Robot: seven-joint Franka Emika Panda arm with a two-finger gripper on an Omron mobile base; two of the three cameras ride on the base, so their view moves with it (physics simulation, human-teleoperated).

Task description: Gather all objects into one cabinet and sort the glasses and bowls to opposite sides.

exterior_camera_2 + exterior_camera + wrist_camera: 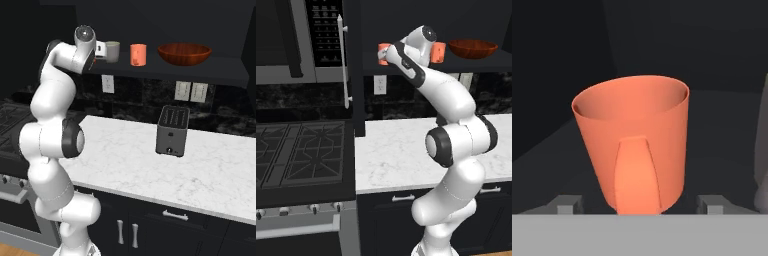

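An orange cup [634, 145] stands upright on the dark cabinet shelf [220, 67], its handle toward the hand camera. My gripper [641, 204] is open around it, one finger tip on each side of its base with a gap to the cup. From the left base view the same cup [382, 51] peeks out past the hand at the shelf's left end. To its right stand a grey-beige cup [112, 51], a second orange cup [138, 54] and, at the far right, a wide red-brown bowl [184, 53].
The cabinet door is swung open at the left, its silver bar handle [343, 60] hanging over the stove [301, 150]. A microwave [286, 40] is mounted left of it. On the white marble counter [125, 150] below stands a dark toaster [172, 131].
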